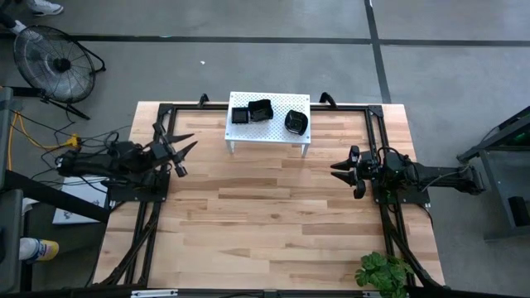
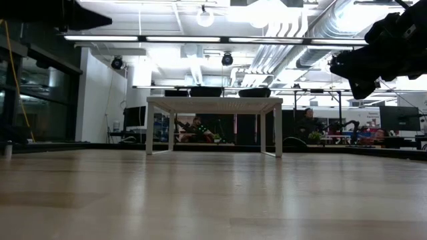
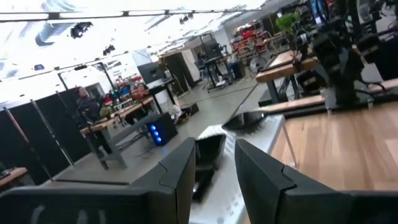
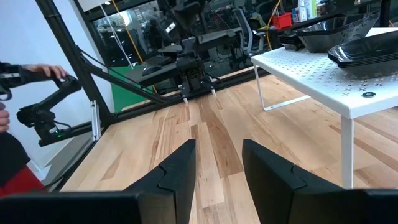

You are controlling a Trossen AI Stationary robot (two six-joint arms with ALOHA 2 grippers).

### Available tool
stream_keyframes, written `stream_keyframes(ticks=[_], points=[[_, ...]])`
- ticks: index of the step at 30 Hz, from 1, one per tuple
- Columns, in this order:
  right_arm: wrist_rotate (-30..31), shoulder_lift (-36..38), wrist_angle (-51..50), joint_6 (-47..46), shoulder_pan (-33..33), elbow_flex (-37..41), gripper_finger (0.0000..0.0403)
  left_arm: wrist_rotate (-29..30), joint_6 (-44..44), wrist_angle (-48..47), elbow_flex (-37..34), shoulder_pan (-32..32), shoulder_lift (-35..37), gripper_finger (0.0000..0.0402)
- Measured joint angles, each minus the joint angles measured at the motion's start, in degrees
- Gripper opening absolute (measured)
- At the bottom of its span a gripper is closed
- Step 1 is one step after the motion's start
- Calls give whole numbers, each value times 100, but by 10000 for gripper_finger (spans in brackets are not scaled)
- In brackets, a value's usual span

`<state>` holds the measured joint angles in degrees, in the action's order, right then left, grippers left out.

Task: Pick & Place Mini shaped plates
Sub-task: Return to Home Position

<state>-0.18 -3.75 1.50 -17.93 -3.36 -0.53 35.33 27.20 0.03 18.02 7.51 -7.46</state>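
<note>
Three piles of mini shaped plates [image 1: 261,110] sit on the white perforated stand [image 1: 273,134], upper centre of the high view. My left gripper [image 1: 186,153] and right gripper [image 1: 338,171] hang spread and empty, mid-left and mid-right. The plates look glossy and stiff, likely slippery and chippable, so I'd pinch a rim.

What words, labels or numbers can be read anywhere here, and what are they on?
None can be read.
The plates and the stand show no print.
The bottle beside the table has a label too small to read.
Anything in the room behind is too blurred.
</note>
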Motion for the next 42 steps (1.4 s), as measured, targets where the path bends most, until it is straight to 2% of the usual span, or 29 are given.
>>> stream_keyframes(ticks=[8,22,27,32,42], points=[[0,0,0,0,0,0,126,-208,-66,-557,-439,0,734,111],[1,0,0,0,0,0,126,-940,-570,-1468,-647,-37,711,111],[0,0,0,0,-2,0,126,-1545,-782,-990,-1164,-266,708,111],[2,0,0,0,0,0,126,-2149,-771,-687,-1326,-341,710,111],[1,0,0,0,-2,0,126,-2678,-593,-609,-1421,-339,710,111]])
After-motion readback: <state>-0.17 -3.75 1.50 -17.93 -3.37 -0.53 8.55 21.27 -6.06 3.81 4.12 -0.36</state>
